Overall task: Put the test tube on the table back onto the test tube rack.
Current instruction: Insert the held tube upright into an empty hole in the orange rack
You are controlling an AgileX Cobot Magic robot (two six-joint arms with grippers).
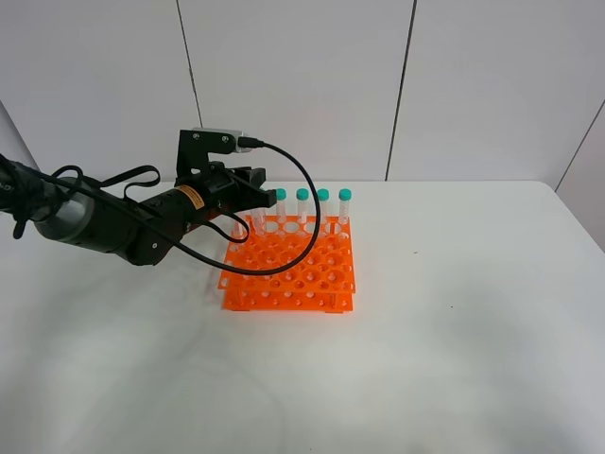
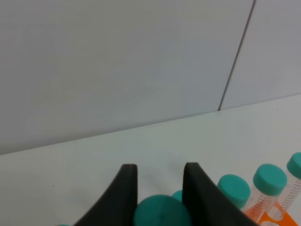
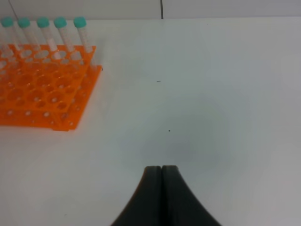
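Note:
My left gripper (image 1: 257,187) reaches over the back left corner of the orange test tube rack (image 1: 293,274). Its fingers close around a test tube (image 1: 257,221) that stands upright with its lower end at the rack's back row. In the left wrist view the gripper (image 2: 160,165) has the tube's teal cap (image 2: 162,213) between its dark fingers (image 2: 126,188). Several capped tubes (image 1: 313,196) stand in the back row beside it. My right gripper (image 3: 161,169) is shut and empty over the white table (image 3: 211,94), away from the rack (image 3: 42,94). It is out of the exterior view.
A black cable (image 1: 302,218) loops from the left wrist camera over the rack's left half. The white wall (image 1: 302,85) rises just behind the table's far edge. Bare tabletop (image 1: 454,312) lies to the right of the rack and in front of it.

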